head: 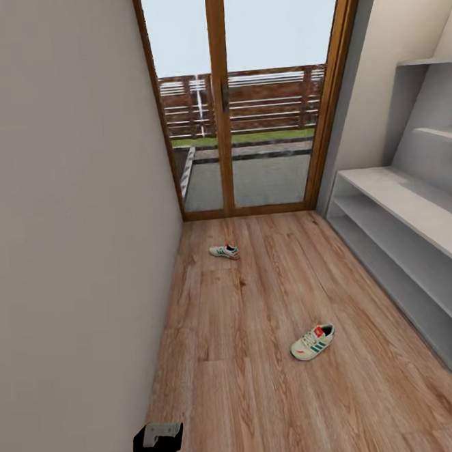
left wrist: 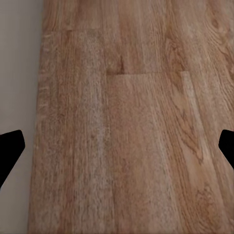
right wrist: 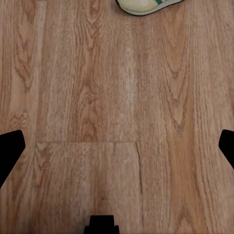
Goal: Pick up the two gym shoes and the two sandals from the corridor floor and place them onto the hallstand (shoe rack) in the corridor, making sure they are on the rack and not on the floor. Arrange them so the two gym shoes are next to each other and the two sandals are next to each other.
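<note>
Wood floor [head: 269,400] open btwn near gym shoe [head: 313,342] & hallstand [head: 420,250].

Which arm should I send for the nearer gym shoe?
Probably the right. The nearer gym shoe lies right of centre on the corridor floor, and the right wrist view already catches it ahead of open fingers. The left gripper hangs by the wall.

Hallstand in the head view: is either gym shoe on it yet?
No. Both gym shoes lie on the corridor floor, apart from each other, and the hallstand shelves on the right look bare.
</note>
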